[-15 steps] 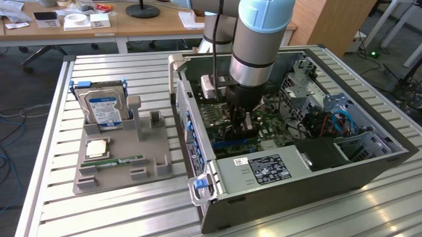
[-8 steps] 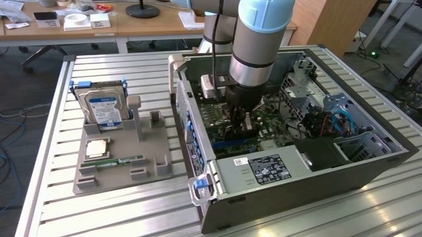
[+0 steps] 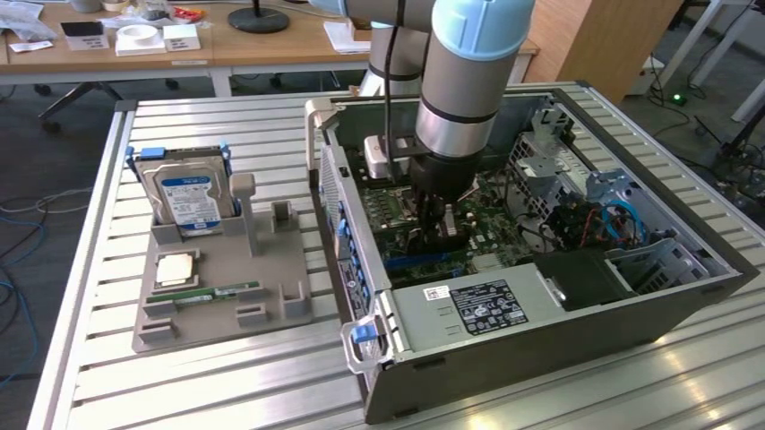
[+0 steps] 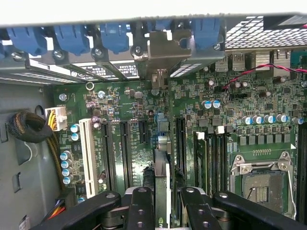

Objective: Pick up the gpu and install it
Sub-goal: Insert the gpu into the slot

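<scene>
Inside the open computer case (image 3: 574,349), one pincer (image 4: 165,203) clamped on one gpu (image 4: 162,165), edge-on at one motherboard (image 4: 192,100).

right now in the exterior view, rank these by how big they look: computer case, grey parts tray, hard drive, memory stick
1. computer case
2. grey parts tray
3. hard drive
4. memory stick
</scene>
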`<state>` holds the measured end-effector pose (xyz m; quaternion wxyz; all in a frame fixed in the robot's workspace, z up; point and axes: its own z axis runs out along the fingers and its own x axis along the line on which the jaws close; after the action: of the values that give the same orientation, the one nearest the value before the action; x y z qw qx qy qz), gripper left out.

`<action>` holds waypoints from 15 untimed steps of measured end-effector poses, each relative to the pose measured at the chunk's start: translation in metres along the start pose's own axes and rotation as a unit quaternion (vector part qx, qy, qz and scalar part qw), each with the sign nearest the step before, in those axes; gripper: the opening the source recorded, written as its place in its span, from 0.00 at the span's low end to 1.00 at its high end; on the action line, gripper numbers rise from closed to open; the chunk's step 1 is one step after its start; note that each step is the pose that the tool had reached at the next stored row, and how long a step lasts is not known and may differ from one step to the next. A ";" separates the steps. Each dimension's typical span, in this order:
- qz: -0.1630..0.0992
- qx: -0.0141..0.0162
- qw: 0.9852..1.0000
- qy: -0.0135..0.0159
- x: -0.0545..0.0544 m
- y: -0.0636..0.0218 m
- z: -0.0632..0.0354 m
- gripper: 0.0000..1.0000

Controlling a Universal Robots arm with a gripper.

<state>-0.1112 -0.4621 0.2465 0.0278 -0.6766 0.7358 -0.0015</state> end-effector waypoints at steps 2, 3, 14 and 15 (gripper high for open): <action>0.000 0.000 1.000 0.000 0.000 0.0000 0.0005 0.26; 0.000 0.000 1.000 0.000 0.000 0.0000 0.0008 0.26; -0.001 0.000 1.000 0.000 0.000 0.0000 0.0018 0.26; -0.002 0.000 1.000 0.000 0.000 0.0000 0.0018 0.26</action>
<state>-0.1112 -0.4622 0.2447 0.0279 -0.6781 0.7344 -0.0014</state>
